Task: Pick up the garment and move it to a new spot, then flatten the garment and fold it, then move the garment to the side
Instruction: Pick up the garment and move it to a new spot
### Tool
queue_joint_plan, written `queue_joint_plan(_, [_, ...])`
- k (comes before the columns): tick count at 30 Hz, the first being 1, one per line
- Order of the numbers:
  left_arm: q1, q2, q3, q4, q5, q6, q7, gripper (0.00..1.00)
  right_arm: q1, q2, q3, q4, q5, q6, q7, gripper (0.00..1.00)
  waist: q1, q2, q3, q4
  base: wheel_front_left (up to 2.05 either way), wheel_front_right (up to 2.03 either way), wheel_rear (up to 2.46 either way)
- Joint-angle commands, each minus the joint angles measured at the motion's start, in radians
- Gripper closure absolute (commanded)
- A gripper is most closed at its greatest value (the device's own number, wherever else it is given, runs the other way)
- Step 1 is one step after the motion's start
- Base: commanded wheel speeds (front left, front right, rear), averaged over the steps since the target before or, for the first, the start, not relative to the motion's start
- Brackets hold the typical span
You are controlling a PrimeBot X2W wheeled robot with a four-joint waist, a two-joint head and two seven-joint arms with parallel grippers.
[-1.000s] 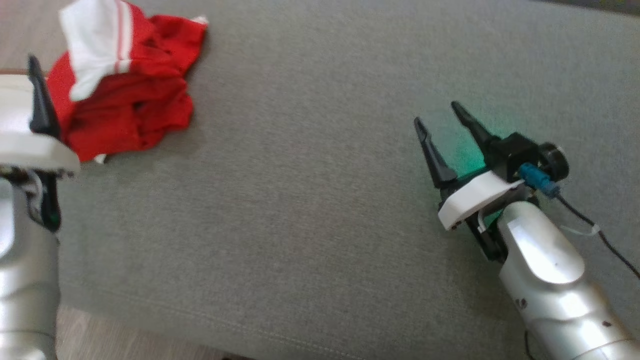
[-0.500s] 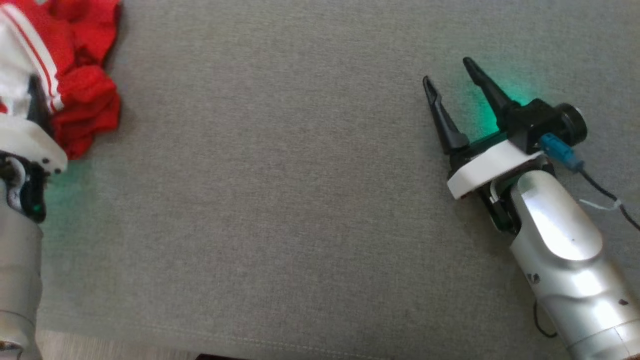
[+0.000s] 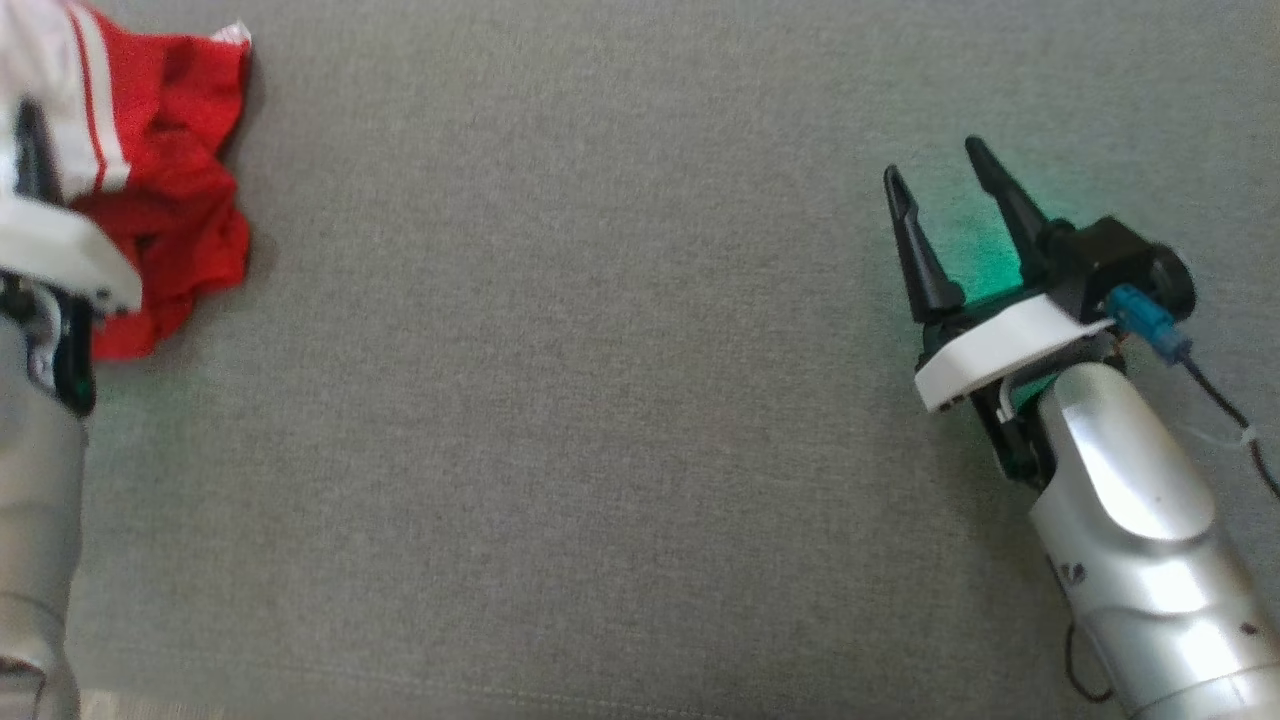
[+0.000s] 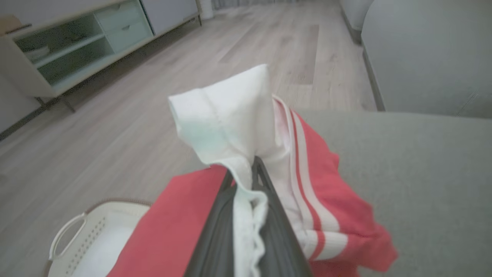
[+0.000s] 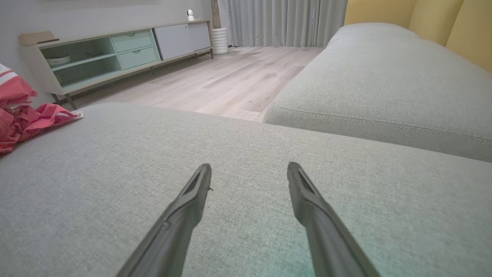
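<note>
The garment [image 3: 165,190] is a crumpled red piece with a white panel and red stripes, lying at the far left of the grey cushion [image 3: 560,400]. In the left wrist view my left gripper [image 4: 248,169] is shut on a white fold of the garment [image 4: 230,115], which rises above the fingertips. At the left edge of the head view that gripper [image 3: 30,130] stands over the garment. My right gripper [image 3: 935,165] hovers open over bare cushion at the right, nothing between its fingers [image 5: 192,200]. The garment [image 5: 23,115] lies far to its left.
A white laundry basket [image 4: 80,238] sits on the wooden floor [image 4: 115,115] beyond the cushion's left edge. A low sideboard [image 5: 107,54] stands against the wall. A second grey cushion [image 5: 384,84] with yellow back pillows [image 5: 423,19] lies beyond a gap.
My left gripper has shut on the garment's white fold. The head camera has shifted, so the garment now sits at the view's left edge. The right gripper stays open.
</note>
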Motion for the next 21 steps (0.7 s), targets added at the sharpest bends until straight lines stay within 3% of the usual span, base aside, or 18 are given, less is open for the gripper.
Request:
queue_joint_plan(1, [-0.075, 0.064, 0.003, -0.059, 0.016, -0.010, -0.032, 1.00, 0.025, 0.023, 0.002, -0.023, 0.004, 0.008, -0.005, 0.00, 0.0001, 0.0000, -0.034, -0.019, 0.00, 0.00, 0.00])
queue_joint_plan(9, [-0.136, -0.006, -0.138, -0.208, 0.046, -0.022, -0.067, 1.00, 0.080, 0.066, -0.048, -0.028, 0.006, 0.008, -0.005, 0.00, 0.0001, 0.0000, -0.112, -0.116, 0.00, 0.00, 0.00])
queue_joint_plan(15, [-0.118, -0.104, -0.249, -0.328, -0.010, -0.022, -0.067, 1.00, 0.119, 0.091, -0.056, -0.035, 0.006, 0.008, -0.005, 0.00, 0.0001, 0.0000, -0.152, -0.230, 0.00, 0.00, 0.00])
queue_joint_plan(21, [-0.037, -0.208, -0.298, -0.342, -0.071, -0.023, -0.096, 1.00, 0.149, 0.106, -0.059, -0.044, 0.004, 0.008, -0.005, 0.00, 0.0001, 0.0000, -0.171, -0.317, 0.00, 0.00, 0.00])
